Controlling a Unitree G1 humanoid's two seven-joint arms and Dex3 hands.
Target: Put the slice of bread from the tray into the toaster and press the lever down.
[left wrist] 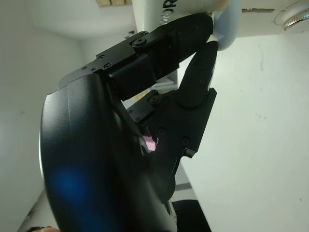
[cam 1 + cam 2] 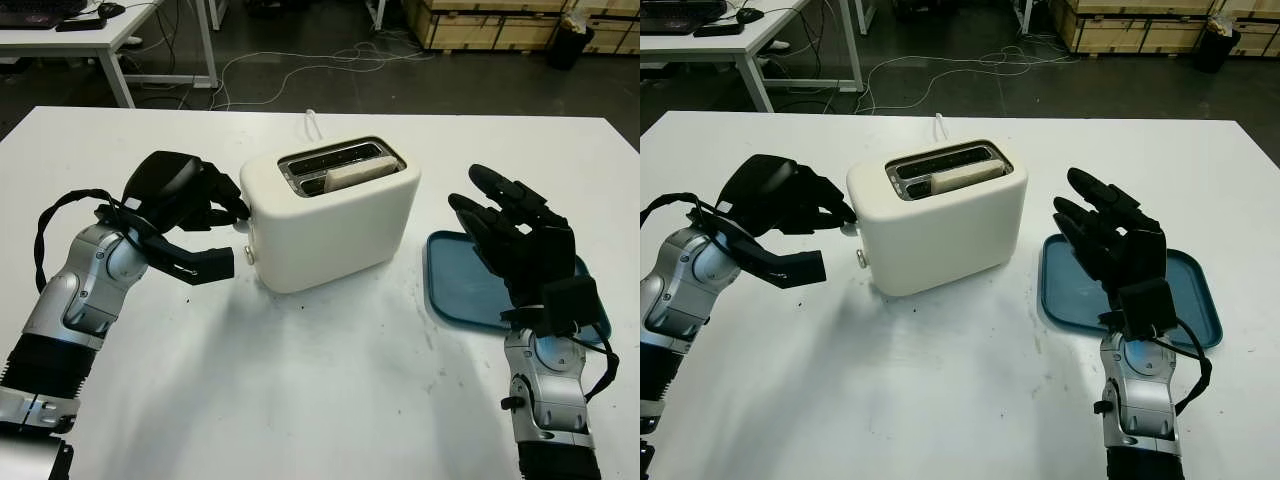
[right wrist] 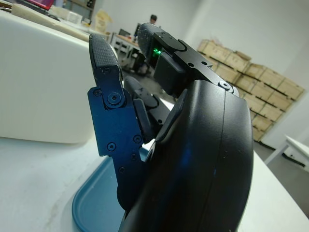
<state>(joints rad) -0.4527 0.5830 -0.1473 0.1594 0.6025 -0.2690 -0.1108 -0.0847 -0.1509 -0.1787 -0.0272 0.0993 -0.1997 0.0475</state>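
The white toaster (image 2: 330, 225) stands mid-table with the slice of bread (image 2: 358, 172) sunk in its nearer slot, only the top edge showing. My left hand (image 2: 236, 211) is at the toaster's left end, fingers curled onto the pale lever (image 1: 226, 30), fingertips (image 1: 205, 50) touching it. A small round dial (image 2: 250, 254) sits just below on the same end. The blue tray (image 2: 455, 290) lies to the right of the toaster with nothing on its visible part. My right hand (image 2: 485, 200) hovers open above the tray, holding nothing.
The toaster's white cord (image 2: 313, 122) trails off behind it. The white table (image 2: 320, 400) is bare in front of the toaster. Beyond the far edge are a desk (image 2: 100, 35), floor cables (image 2: 300, 65) and wooden crates (image 2: 500, 20).
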